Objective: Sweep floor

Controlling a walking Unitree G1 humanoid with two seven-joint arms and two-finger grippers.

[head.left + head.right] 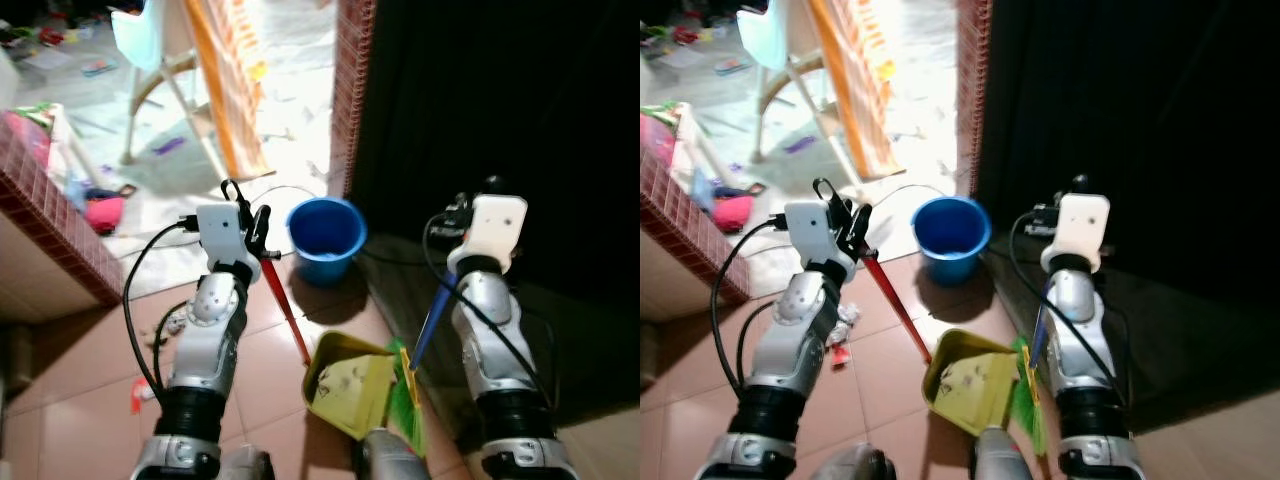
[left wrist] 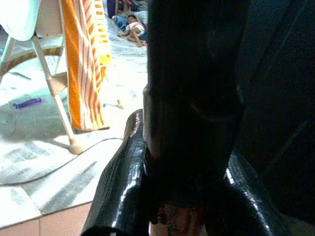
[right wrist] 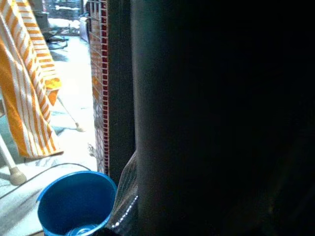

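My left gripper (image 1: 252,215) is raised at chest height and shut on the top of a red handle (image 1: 288,310). The handle slants down to a yellow-green dustpan (image 1: 350,385) resting on the tiled floor between my arms. In the left wrist view its black fingers (image 2: 120,191) clamp a dark shaft. My right gripper (image 1: 458,213) is shut on the blue handle (image 1: 430,322) of a broom, whose green bristles (image 1: 408,400) stand against the dustpan's right side. A red scrap (image 1: 137,395) and a crumpled white piece (image 1: 175,322) lie on the tiles by my left arm.
A blue bucket (image 1: 326,238) stands just beyond the dustpan, beside a brick pillar (image 1: 352,90). Right of the pillar is deep shadow. A wall with a brick-tiled edge (image 1: 50,215) is on the left. Beyond are a plastic chair (image 1: 160,50), an orange striped cloth (image 1: 235,80) and a cable (image 1: 275,190).
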